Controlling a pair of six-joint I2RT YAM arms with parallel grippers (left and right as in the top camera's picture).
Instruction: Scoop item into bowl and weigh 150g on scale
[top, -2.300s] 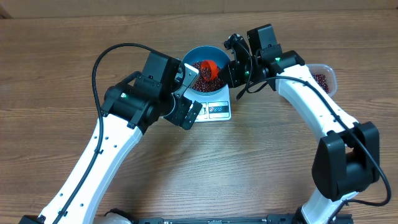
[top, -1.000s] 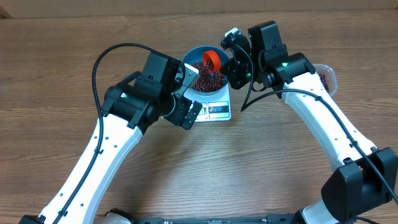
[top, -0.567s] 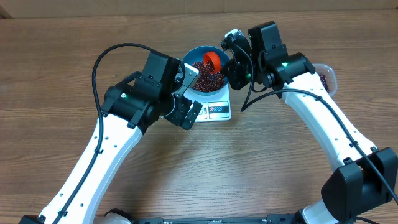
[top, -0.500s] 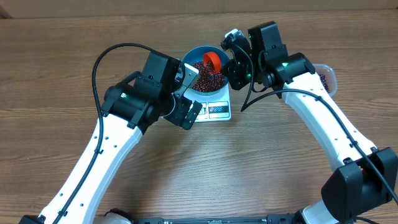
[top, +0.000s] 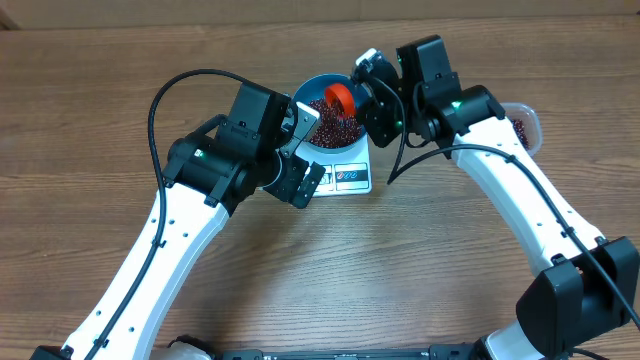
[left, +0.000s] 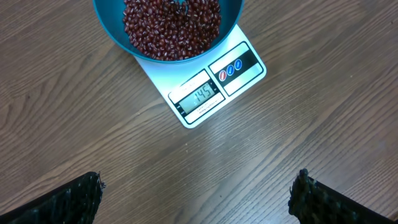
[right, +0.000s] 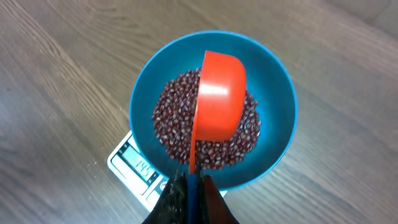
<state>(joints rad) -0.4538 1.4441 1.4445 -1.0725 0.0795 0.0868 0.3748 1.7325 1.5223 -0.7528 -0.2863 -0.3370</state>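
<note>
Overhead, the blue bowl (top: 311, 86) sits on the white scale (top: 350, 176) and holds a heap of red-brown beans (top: 338, 124). The scale's display reads 145. The right claw (right: 191, 190) is pressed together on the handle of an orange scoop (right: 219, 93), which is tilted over the beans. The left claw (left: 198, 180) hangs spread wide above the bench (left: 323, 93) near the scale, gripping nothing. A clear tub (top: 522, 125) with beans stands beside the right arm.

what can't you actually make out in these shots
- Scoop inside: the right wrist view shows only its outer back, so whether it is empty is hidden.
- Scale display: too small to read in the overhead view.
- Tub: in the overhead view, mostly behind the right arm.
</note>
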